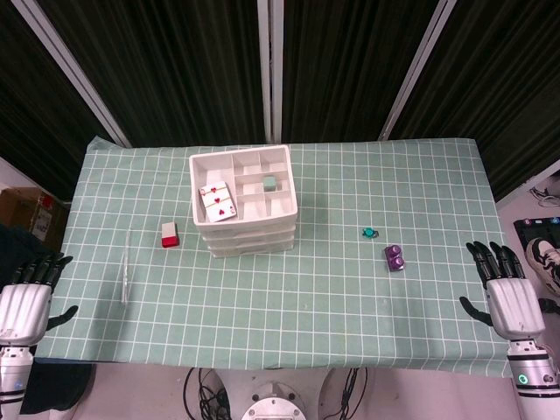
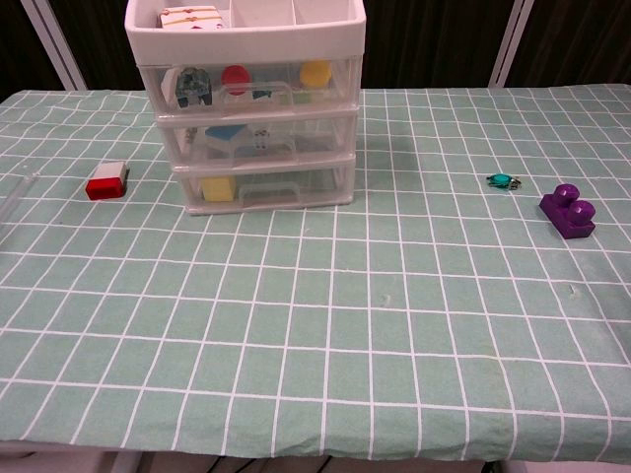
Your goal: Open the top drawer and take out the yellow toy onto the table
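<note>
Both hands are hovering open at the table's near corners, the left hand [image 1: 28, 308] lying nearer the top drawer [image 2: 251, 87] than the right hand [image 1: 507, 302].

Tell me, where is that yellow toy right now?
In the chest view, the yellow toy sits inside the closed top drawer of the white drawer unit, at its right end, right of a red piece.
</note>
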Motion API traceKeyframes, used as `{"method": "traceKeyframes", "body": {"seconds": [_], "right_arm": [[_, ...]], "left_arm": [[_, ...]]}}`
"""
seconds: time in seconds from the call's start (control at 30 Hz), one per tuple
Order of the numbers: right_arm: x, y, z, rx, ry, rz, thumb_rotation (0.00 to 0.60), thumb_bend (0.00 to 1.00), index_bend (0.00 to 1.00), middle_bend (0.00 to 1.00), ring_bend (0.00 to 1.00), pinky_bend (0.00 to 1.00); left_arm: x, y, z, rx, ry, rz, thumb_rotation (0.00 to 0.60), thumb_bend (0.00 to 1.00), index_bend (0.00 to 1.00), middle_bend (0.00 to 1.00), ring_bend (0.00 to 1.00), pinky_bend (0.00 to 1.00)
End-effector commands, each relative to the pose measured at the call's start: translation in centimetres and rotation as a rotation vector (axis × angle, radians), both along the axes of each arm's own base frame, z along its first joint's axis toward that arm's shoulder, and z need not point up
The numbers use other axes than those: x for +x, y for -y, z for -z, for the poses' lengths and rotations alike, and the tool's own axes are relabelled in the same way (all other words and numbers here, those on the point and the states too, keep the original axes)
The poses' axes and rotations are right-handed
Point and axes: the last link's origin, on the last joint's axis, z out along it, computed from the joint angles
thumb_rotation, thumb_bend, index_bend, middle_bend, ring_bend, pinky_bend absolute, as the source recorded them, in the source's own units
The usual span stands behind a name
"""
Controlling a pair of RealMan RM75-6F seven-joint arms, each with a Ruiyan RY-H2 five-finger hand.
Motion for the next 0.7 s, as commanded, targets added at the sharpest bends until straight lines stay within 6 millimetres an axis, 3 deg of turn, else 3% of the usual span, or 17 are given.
{"method": "traceKeyframes", "body": {"seconds": [0.03,0.27,0.4,0.6,0.7], "right_arm": [[0.1,0.1,0.0,0.001,-0.001,-0.002,0.600,0.14,0.00,0.09,0.00,0.07],[0.5,0.2,0.2,0.008,0.005,-0.024,0.600,0.14,0.00,0.10,0.00,0.07],[2.0,0.7,1.0,0.022,0.007,-0.124,0.600,0.17,0.02,0.14,0.02,0.09],[7.9,3.3,4.1,0.082,-0.210,-0.411,0.600,0.18,0.10,0.33,0.26,0.34],[11.2,4.8,5.8,0.087,-0.375,-0.521,0.600,0.18,0.10,0.47,0.46,0.53]], "left_arm": [[-0.1,-0.1,0.2,-0.011,0.002,-0.006,0.600,0.06,0.19,0.17,0.16,0.19],[0.0,0.1,0.1,-0.026,0.004,-0.019,0.600,0.06,0.19,0.17,0.16,0.19],[0.2,0.3,0.2,-0.022,0.008,-0.012,0.600,0.06,0.19,0.17,0.16,0.19],[0.6,0.3,0.4,-0.029,0.010,0.013,0.600,0.06,0.19,0.17,0.16,0.19],[0.7,0.6,0.4,-0.029,0.013,0.019,0.600,0.06,0.19,0.17,0.16,0.19]]}}
